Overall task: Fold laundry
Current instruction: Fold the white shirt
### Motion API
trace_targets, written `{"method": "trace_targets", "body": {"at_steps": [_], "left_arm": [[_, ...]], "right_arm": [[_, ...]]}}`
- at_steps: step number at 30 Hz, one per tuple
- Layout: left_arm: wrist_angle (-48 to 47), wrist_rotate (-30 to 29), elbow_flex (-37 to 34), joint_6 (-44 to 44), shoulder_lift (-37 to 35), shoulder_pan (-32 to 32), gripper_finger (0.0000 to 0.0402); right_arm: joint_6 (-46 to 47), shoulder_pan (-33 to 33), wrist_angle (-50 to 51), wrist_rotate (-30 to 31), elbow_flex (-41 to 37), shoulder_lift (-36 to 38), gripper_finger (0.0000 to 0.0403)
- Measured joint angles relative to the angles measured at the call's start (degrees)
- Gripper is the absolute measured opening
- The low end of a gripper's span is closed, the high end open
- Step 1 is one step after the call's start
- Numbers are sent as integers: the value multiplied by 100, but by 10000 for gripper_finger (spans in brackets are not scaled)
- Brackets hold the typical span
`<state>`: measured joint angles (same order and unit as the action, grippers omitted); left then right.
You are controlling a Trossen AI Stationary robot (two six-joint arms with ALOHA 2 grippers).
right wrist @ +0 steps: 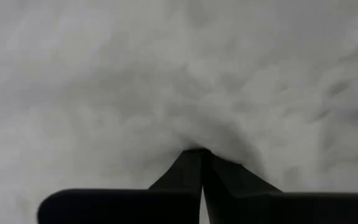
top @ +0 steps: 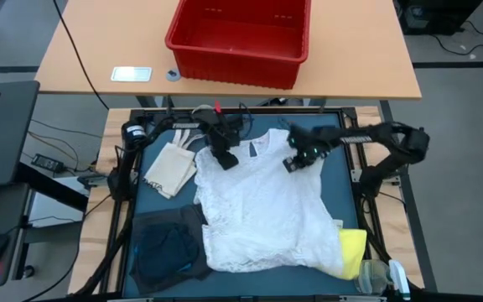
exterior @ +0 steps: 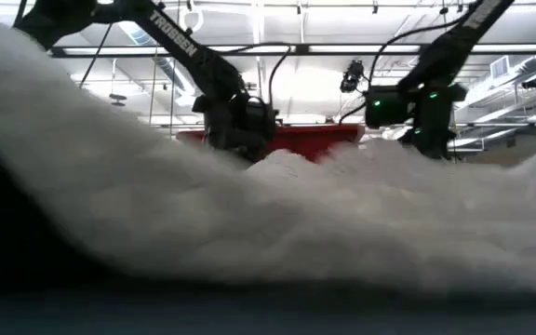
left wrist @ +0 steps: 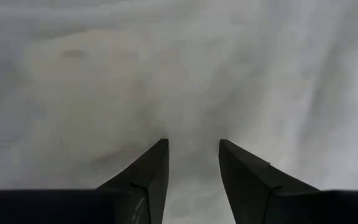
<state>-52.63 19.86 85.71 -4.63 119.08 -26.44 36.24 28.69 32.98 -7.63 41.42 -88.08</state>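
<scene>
White lacy garment [exterior: 277, 219] fills the foreground of the low view, heaped close against the lens, with both arms coming down onto its far ridge. From above, this garment [top: 262, 205] lies spread over most of the dark mat [top: 342, 180], neckline toward the red bin [top: 240, 38] and hem toward the near table edge; its long axis runs from bin side to near side.

Left gripper [top: 224, 157] hovers over the garment's left shoulder, just beside the neckline. Its wrist view shows the two fingers [left wrist: 146, 180] set a narrow gap apart and hovering over white cloth [left wrist: 185, 74]; no fold is pinched between them.

Right gripper [top: 298, 159] sits on the opposite shoulder. Its wrist view shows the fingers [right wrist: 188, 171] brought fully together with cloth [right wrist: 216, 134] puckered up at the tips, so a pinch of fabric is judged held.

Both grippers stand level with each other at the collar end, and the whole body of the garment extends away from them toward the near edge. Neither arm is nearer; the placing is symmetrical. Any fold would therefore run along the long axis, shoulders carried toward hem.

Other laundry lies around this: dark grey garment [top: 168, 247] with blue cloth at the near left corner, yellow garment [top: 352, 252] at the near right, partly under the white hem. Cream tote bag [top: 171, 169] lies just beside the left gripper.
</scene>
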Motion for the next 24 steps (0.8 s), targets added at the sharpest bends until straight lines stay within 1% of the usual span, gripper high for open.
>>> {"method": "trace_targets", "body": {"at_steps": [3, 6, 8, 11, 13, 15, 19, 22, 24], "left_arm": [[-184, -2, 0, 164, 14, -344, 143], [-380, -3, 0, 315, 14, -665, 143], [-581, -2, 0, 366, 12, -855, 143], [-775, 70, 0, 415, -34, -1062, 143], [-691, 280, 0, 499, -132, -1116, 143], [-459, 521, 0, 640, -245, -1073, 143], [574, 846, 2, 845, -377, -773, 143], [1345, 820, 13, 702, -279, -503, 137], [1532, 803, 22, 400, -97, -414, 127]], "right_arm": [[-552, 547, 222, 328, 602, -251, 6], [-994, 959, 405, 482, 1448, -481, 6], [-1306, 1137, 797, 423, 1986, -672, 6], [-1658, 1240, 1560, 115, 2597, -835, 6], [-1717, 1186, 2042, -73, 2721, -816, 7], [-1703, 1043, 2254, -194, 2672, -656, 8], [-1375, 638, 2523, -261, 2512, -189, 8], [-905, 331, 2492, -457, 2351, 124, 8], [-609, 147, 2475, -587, 2254, 303, 8]]}}
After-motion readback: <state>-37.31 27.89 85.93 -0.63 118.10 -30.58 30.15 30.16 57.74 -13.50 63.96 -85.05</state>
